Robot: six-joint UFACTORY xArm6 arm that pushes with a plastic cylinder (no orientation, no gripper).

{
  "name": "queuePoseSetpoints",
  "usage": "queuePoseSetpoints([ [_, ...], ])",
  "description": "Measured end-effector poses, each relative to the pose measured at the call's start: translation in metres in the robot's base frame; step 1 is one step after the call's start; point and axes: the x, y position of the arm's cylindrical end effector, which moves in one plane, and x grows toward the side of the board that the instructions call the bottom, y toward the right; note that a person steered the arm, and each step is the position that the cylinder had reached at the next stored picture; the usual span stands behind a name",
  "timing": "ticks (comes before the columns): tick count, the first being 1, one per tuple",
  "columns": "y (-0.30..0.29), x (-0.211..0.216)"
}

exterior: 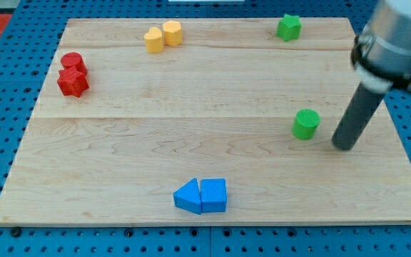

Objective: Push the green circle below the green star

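The green circle stands on the wooden board at the view's right, about mid-height. The green star sits near the board's top edge, right of centre, well above the circle and slightly to its left. My dark rod comes down from the view's upper right. My tip rests on the board just right of the green circle and slightly lower, with a small gap between them.
A red circle and a red star touch at the left. A yellow heart and a yellow pentagon-like block sit at the top centre. Two blue blocks touch at the bottom centre.
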Motion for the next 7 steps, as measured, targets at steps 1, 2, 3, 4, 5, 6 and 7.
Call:
queuePoseSetpoints([
  [1,0.005,-0.043],
  [2,-0.019,-0.104],
  [3,-0.026,-0.076],
  [4,-0.076,-0.08],
  [5,-0.065,-0.158],
  [6,-0.064,-0.233],
  [7,-0.062,-0.241],
])
